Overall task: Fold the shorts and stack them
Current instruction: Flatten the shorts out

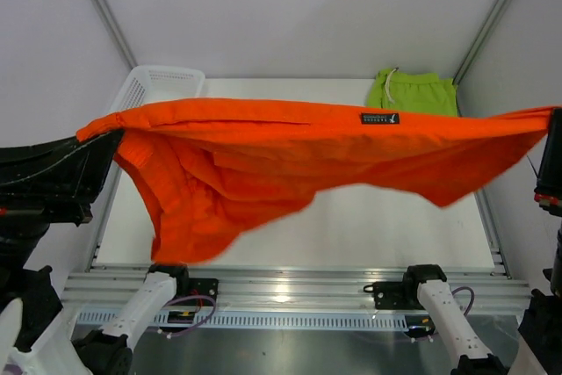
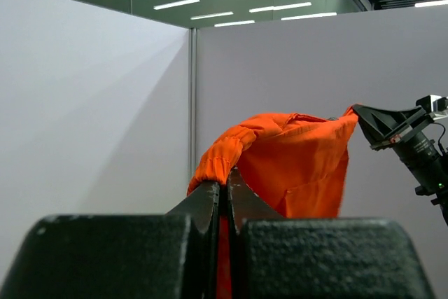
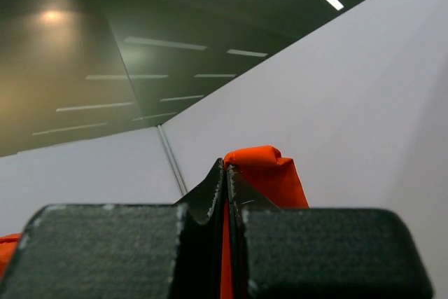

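Stretching the orange shorts (image 1: 290,151) taut in the air above the table (image 1: 351,234), the left claw (image 2: 225,184) and right claw (image 3: 225,167) each pinched only a thin edge, so one hard tug could have slipped it loose, while the green shorts (image 1: 413,92) lay at the far right.

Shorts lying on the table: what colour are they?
Lime green shorts, clearest in the top external view.

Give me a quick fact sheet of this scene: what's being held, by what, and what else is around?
held item: orange shorts, stretched wide in the air above the table
left gripper: shut on one end of the orange shorts
right gripper: shut on the other end
green shorts: lying at the table's far right, no gripper on them
basket: white, at the far left corner
folding: not yet done
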Controlling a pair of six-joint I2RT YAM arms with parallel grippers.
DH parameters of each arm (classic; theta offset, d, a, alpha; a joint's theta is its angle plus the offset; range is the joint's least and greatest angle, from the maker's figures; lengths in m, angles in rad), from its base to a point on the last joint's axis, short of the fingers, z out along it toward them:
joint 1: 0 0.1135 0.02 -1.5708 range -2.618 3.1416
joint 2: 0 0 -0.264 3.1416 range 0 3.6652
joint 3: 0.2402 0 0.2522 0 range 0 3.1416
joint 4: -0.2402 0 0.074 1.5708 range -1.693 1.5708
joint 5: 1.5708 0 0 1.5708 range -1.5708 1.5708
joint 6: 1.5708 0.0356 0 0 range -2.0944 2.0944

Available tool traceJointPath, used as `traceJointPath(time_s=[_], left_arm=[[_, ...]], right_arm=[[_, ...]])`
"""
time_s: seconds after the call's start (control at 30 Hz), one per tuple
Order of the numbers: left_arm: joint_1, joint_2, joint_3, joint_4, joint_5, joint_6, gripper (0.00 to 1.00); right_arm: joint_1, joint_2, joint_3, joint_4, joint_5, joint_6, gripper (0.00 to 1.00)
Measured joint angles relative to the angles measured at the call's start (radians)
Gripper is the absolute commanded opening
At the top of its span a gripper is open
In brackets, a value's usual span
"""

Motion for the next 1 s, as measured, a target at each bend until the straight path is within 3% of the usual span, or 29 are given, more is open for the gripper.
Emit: traceJointPath(time_s=[0.1,0.2,0.27,0.33,0.5,0.73,0.87,1.0], left_arm=[[0.000,0.066,0.094,-0.036,0.010,-0.008,0.00],[0.000,0.170,0.205,-0.076,0.007,-0.017,0.00],[0.000,0.217,0.214,-0.082,0.002,-0.019,0.00],[0.000,0.234,0.136,-0.080,-0.013,-0.024,0.00],[0.000,0.216,-0.248,-0.067,-0.071,-0.026,0.00],[0.000,0.113,-0.998,0.027,-0.151,-0.069,0.00],[0.000,0.115,-1.209,0.101,-0.224,-0.108,0.00],[0.000,0.228,-1.251,0.262,-0.314,-0.130,0.00]], right_arm=[[0.000,0.036,0.082,-0.049,0.006,-0.004,0.00],[0.000,0.171,0.260,-0.134,0.006,-0.012,0.00],[-0.001,0.264,0.334,-0.162,0.003,-0.014,0.00],[-0.001,0.318,0.300,-0.180,-0.006,-0.014,0.00],[-0.002,0.316,-0.111,-0.173,-0.020,0.003,0.00],[-0.002,0.233,-0.766,-0.080,-0.027,0.084,0.00],[-0.002,0.262,-0.978,0.063,-0.016,0.128,0.00],[0.011,0.390,-1.028,0.239,0.015,0.142,0.00]])
